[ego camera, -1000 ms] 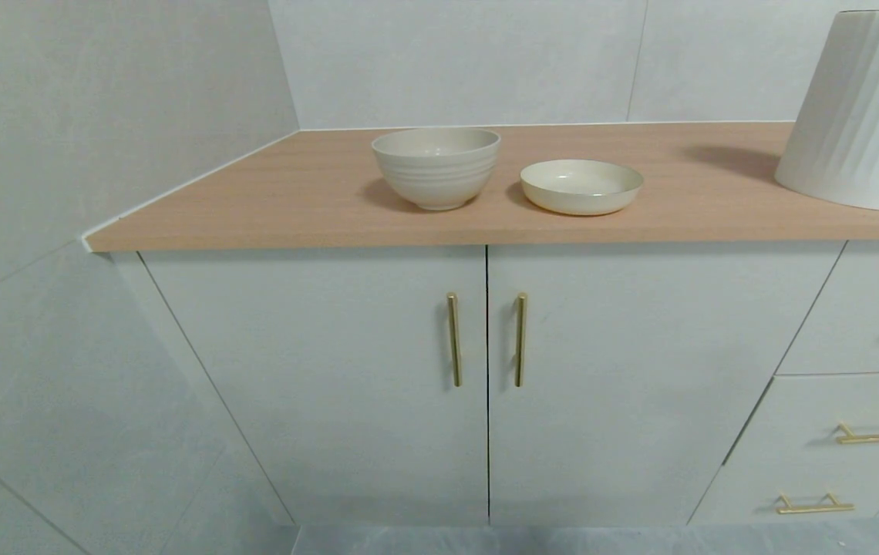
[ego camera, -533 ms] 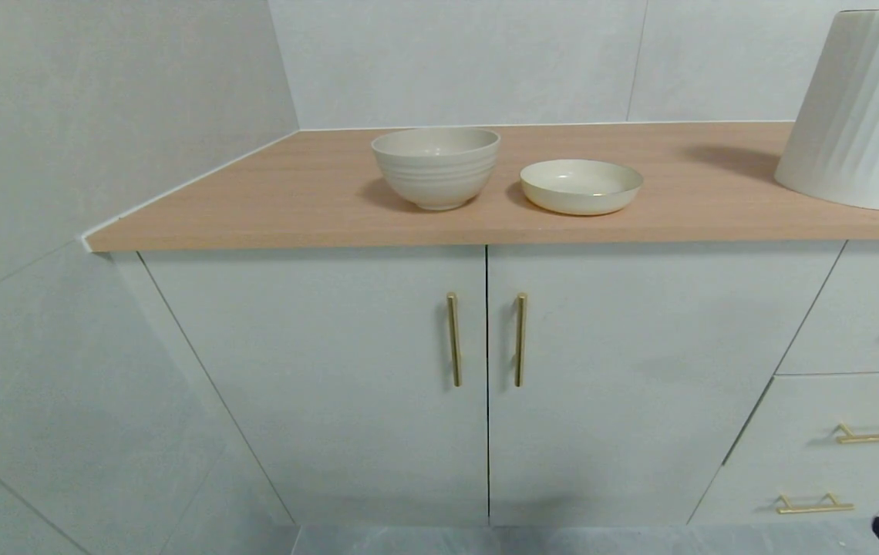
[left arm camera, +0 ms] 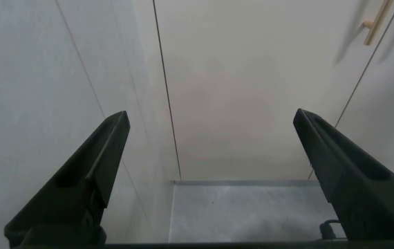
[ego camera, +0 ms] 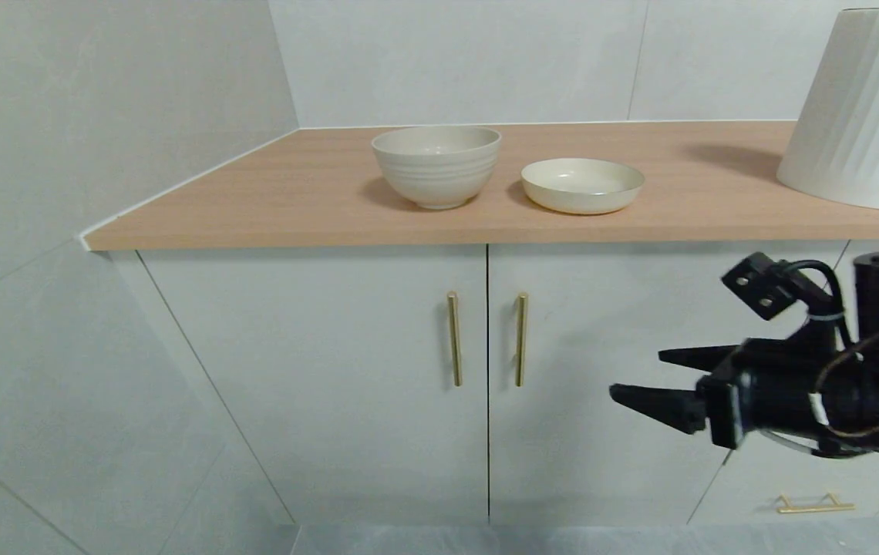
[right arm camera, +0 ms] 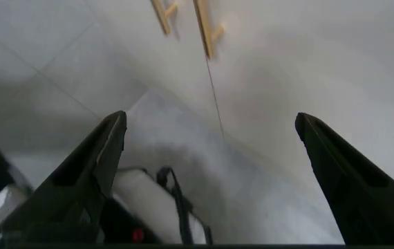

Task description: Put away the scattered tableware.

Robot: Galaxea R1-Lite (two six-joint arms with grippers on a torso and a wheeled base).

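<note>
A deep cream bowl (ego camera: 436,165) with ribbed sides stands on the wooden countertop (ego camera: 270,204). Just to its right sits a shallow cream dish (ego camera: 582,185). My right gripper (ego camera: 644,378) hangs open in front of the right cabinet door (ego camera: 624,370), below the counter and right of the gold handles (ego camera: 520,339); nothing is between its fingers (right arm camera: 100,166). The left gripper (left arm camera: 211,166) is open too, low down and facing the cabinet front and the floor, with nothing held.
A large white ribbed container (ego camera: 863,108) stands at the counter's right end. Two cabinet doors meet at a pair of vertical gold handles (ego camera: 453,339). Drawers with gold handles (ego camera: 813,505) lie to the right. A tiled wall closes the left side.
My right arm has come up from the lower right corner into the head view and now hangs before the right cabinet door. The bowl and dish have not moved.
</note>
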